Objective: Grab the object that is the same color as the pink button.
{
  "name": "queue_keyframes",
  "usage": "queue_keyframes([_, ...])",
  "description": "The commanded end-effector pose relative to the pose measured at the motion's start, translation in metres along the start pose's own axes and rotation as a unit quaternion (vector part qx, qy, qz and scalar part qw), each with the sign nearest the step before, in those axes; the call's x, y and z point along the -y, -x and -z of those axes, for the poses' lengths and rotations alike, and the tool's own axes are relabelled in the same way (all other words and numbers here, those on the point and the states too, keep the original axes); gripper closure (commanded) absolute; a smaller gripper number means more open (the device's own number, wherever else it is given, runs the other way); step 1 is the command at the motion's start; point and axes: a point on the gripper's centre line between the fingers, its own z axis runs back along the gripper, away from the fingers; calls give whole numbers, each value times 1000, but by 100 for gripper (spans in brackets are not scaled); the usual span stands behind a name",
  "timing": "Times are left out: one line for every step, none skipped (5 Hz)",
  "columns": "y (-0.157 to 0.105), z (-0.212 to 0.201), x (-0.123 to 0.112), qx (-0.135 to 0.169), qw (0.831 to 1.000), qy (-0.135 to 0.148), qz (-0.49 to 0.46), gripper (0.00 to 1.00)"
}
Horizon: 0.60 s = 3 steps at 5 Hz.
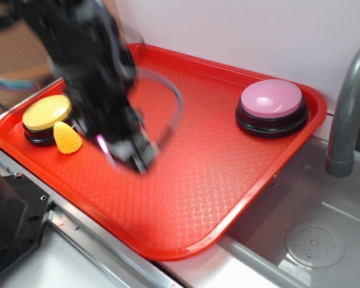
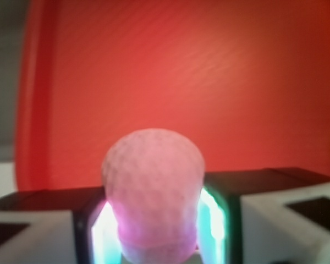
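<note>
pincer [image 2: 154,231] clamped on pink lump [image 2: 153,187], lit fingers [image 2: 104,234] pressing both its sides | lump stands up out of pincer, rounded end toward red tray [image 2: 209,82], long axis along fingers | arm blurred over tray left-centre | pink button [image 1: 271,99] far right corner | yellow button [image 1: 46,112], cone [image 1: 66,138] left edge

The blurred, glossy black jointed robot arm [image 1: 90,72] ends in a black tool [image 1: 129,150] with a faint magenta gleam at its tip. Close up, the tool's white-and-black blocky fingers [image 2: 38,234] carry glowing cyan-white inner pads [image 2: 105,234]. A thin dark cable loop [image 1: 174,108] curves beside the arm.
</note>
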Motion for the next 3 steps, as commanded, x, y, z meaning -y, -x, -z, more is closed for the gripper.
queue_keyframes([-48, -57, -55, -10, 1000, 11, -19, 100])
queue_keyframes([-64, -66, -84, -7, 999, 7, -39, 100])
queue_keyframes([-69, -66, -98, -2, 999, -6, -46, 100])
